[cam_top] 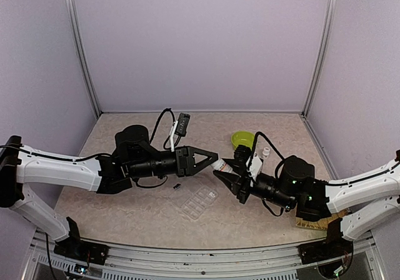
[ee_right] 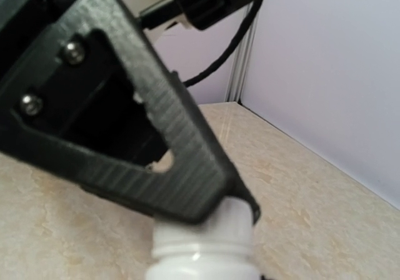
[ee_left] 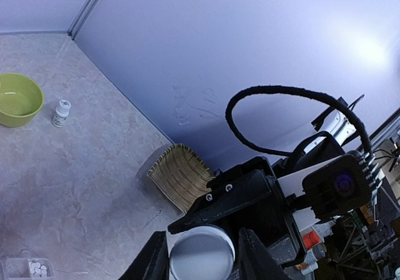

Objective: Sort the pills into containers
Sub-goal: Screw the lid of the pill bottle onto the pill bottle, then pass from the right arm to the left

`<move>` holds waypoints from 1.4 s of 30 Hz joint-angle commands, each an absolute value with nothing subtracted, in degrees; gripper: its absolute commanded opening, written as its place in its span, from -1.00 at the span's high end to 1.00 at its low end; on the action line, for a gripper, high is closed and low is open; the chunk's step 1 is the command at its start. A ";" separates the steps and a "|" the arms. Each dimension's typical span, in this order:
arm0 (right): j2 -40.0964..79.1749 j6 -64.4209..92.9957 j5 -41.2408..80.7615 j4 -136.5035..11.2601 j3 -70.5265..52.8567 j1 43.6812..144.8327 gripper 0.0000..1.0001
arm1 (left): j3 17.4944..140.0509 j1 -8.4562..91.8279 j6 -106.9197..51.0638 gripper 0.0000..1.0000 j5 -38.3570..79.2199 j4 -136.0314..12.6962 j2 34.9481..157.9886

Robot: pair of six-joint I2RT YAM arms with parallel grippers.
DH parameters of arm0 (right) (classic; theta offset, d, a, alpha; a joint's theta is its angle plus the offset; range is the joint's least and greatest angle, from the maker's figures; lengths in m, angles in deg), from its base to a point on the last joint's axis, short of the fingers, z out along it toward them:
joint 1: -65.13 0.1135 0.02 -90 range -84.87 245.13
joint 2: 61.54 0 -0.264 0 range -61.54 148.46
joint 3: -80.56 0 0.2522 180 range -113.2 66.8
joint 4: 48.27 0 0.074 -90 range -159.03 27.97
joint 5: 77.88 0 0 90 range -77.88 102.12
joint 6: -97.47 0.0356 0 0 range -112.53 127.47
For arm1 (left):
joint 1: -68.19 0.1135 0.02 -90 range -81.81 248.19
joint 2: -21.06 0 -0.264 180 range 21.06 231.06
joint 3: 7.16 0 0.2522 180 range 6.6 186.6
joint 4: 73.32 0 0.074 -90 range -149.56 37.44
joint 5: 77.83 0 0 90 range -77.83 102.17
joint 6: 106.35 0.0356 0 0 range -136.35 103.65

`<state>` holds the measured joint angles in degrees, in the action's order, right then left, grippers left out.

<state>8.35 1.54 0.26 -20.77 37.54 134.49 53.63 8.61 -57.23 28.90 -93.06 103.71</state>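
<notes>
Both arms meet in the air just beyond the pill box [cam_top: 200, 202], which lies flat on the table [cam_top: 125, 211].

Right gripper [cam_top: 226, 172]: clamped on the body of a white pill bottle [cam_top: 224, 165] with an orange label, cap end pointing at the other arm.

Left gripper [cam_top: 214, 159]: faces the bottle from the opposite side. Its fingers [ee_left: 255, 255] bracket the round white cap [ee_left: 201, 253] closely, jaws part-way in. Cannot tell from either wrist view whether the pads press the cap or stand just clear of it.

Reading: one arm steadies the bottle while the other is set to twist the cap off. It is held near the box, probably so the contents can go into the compartments next.

Pills [ee_left: 39, 269]: a few pale round ones sit in an end compartment of the box. No others can be made out. A small dark item [cam_top: 177, 185] lies on the table just left of the box, too small to identify.

Beyond the box and to its right are a lime-green bowl [cam_top: 242, 140] and a small white bottle [cam_top: 265, 150], upright just beside the bowl. Well right of the box, under the right arm, is a woven tray [ee_left: 181, 175].

Surface: beige, mottled, stone-look, matte. Room: pale lilac wall panels [cam_top: 200, 42] on three sides, with metal posts at the back corners.
</notes>
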 commanded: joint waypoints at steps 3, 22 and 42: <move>8.03 1.79 -2.19 -20.77 36.75 134.56 1.00 | 55.08 8.43 -56.79 0.11 31.90 -95.07 104.71; 6.63 5.03 -0.14 -19.79 37.24 134.56 1.00 | 54.35 8.42 -54.77 0.63 34.27 -99.56 104.91; 0.81 25.70 8.60 -19.00 38.50 134.12 0.88 | 50.33 6.58 -49.49 0.73 43.00 -112.30 104.65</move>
<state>2.07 20.99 9.16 -20.36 38.59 134.49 50.00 7.81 -52.66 37.86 -108.82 104.83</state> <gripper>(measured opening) 0.320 0.277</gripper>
